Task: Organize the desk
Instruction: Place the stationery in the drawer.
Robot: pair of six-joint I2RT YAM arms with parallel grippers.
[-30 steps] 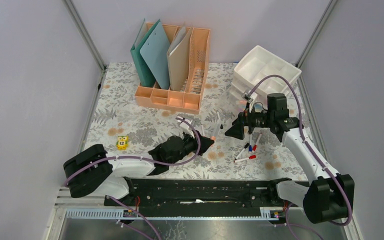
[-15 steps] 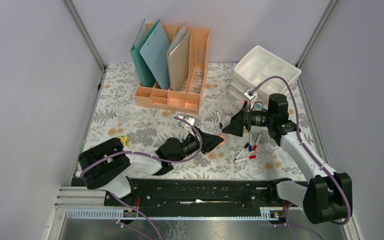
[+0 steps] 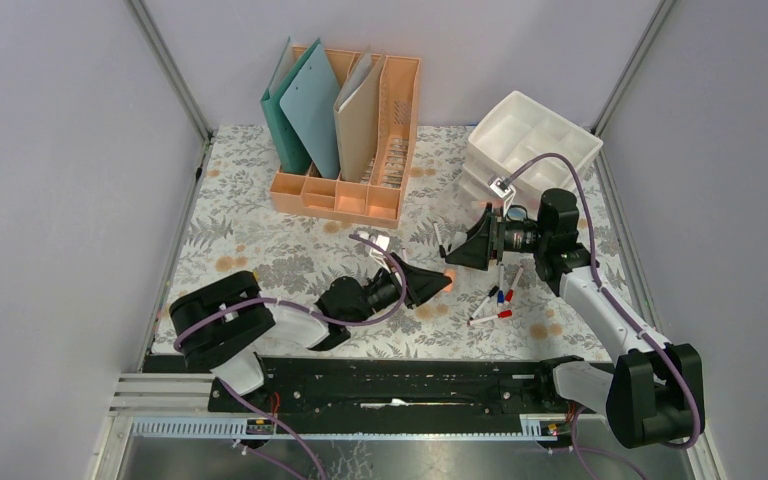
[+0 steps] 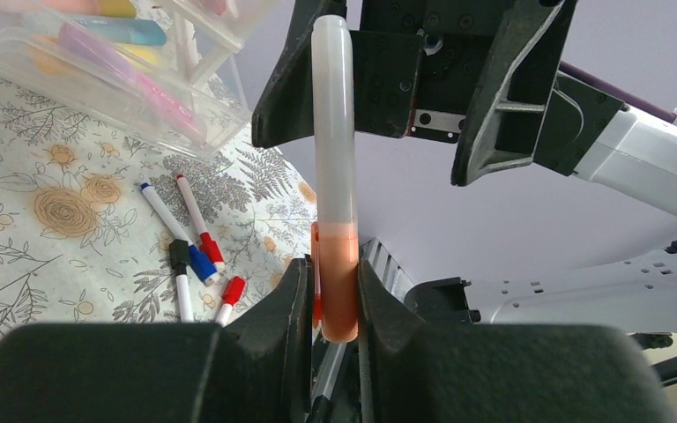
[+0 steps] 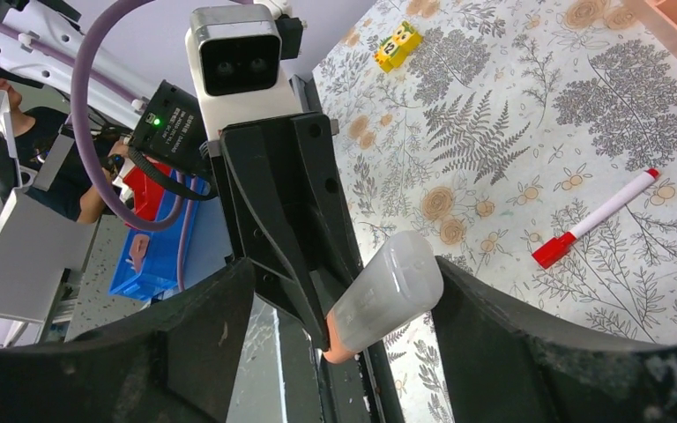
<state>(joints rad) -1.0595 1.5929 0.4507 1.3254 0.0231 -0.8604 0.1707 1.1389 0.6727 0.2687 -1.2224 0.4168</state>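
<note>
here, left jaws pinch a frosted, orange-ended tube (image 4: pixel 333 132).

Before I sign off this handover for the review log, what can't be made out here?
- Tube: top view, partly covered by the left gripper and right gripper.
- Contact: wrist views do not show whether the right gripper's fingers touch the tube.
- Drawer unit: left wrist view, contents blurred, cut off by the top edge.
- File rack: top view, front compartments' contents too small.

Frosted tube (image 5: pixel 392 282) (orange end in left gripper (image 5: pixel 331 339)) between spread jaws of right gripper (image 5: pixel 348 273)
</note>
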